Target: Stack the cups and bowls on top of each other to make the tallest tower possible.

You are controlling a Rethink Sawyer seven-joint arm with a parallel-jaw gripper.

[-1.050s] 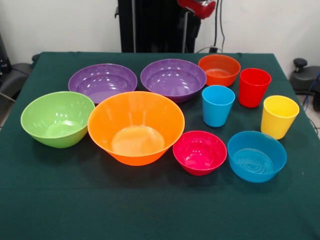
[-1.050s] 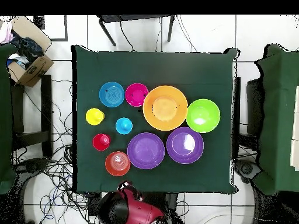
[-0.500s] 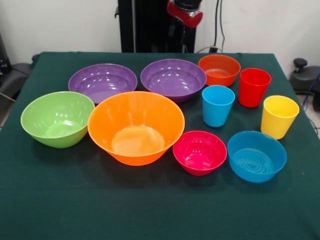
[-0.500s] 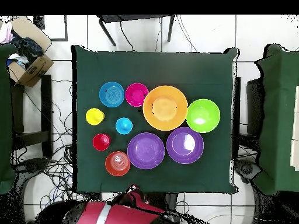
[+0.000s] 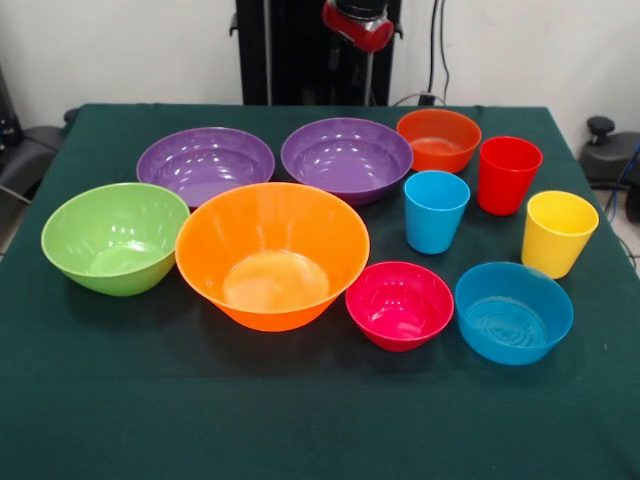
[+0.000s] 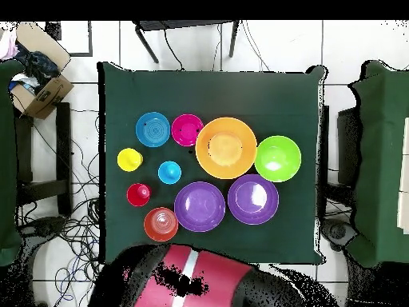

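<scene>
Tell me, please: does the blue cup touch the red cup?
Apart. In the overhead view, green cloth shows between the blue cup and the red cup; the front view also shows a dark gap between them.

The robot's glossy red and black arm [image 6: 192, 280], a pale stripe across its red shell, fronts a black pedestal column [image 5: 300, 50].
</scene>
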